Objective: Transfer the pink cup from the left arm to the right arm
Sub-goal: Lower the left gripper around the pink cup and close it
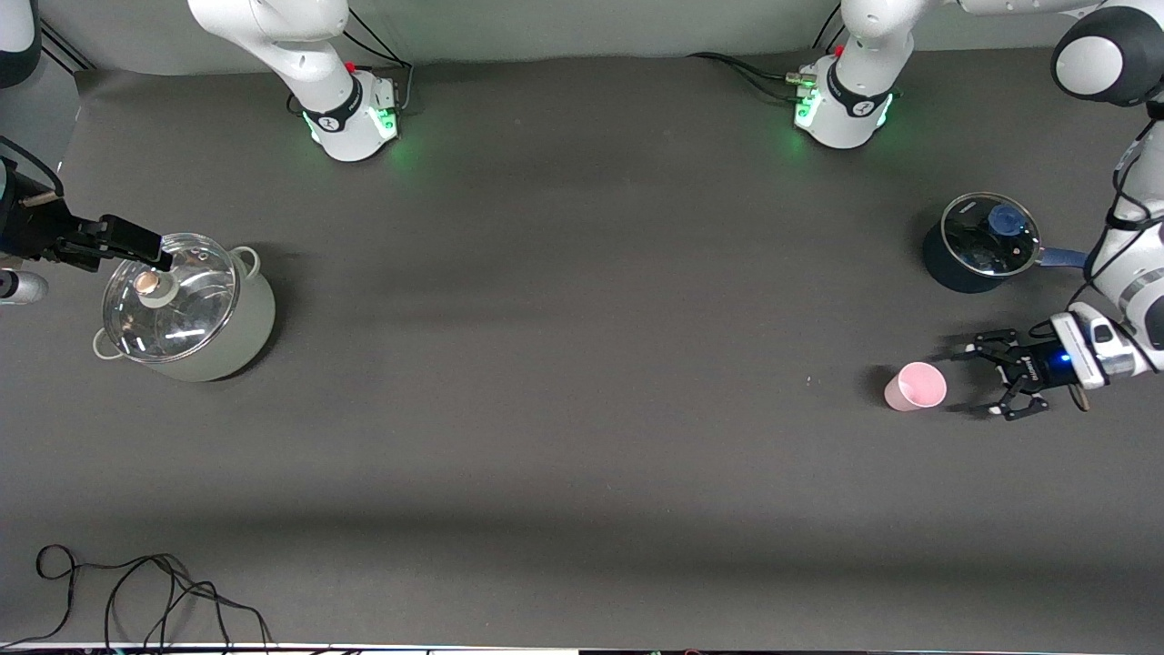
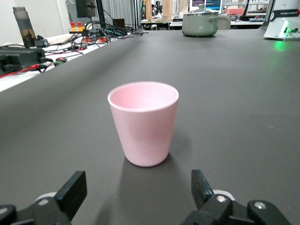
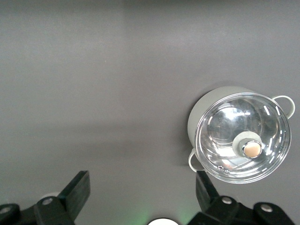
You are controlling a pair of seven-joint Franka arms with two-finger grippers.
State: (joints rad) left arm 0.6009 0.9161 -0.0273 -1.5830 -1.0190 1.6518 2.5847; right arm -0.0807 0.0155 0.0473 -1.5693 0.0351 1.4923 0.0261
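Observation:
The pink cup (image 1: 916,387) stands upright on the dark table toward the left arm's end; it also shows in the left wrist view (image 2: 143,123). My left gripper (image 1: 978,382) is low at the table beside the cup, open and empty. In its wrist view (image 2: 138,180) the cup stands just ahead of the spread fingers, apart from them. My right gripper (image 1: 145,247) is open and empty at the right arm's end of the table, up over the edge of the pale green pot's glass lid; its fingers (image 3: 79,187) are spread in its wrist view (image 3: 143,180).
A pale green pot (image 1: 195,309) with a glass lid stands at the right arm's end, also in the right wrist view (image 3: 243,136). A dark blue saucepan (image 1: 987,241) with a glass lid stands farther from the front camera than the cup. Loose cables (image 1: 136,591) lie at the front edge.

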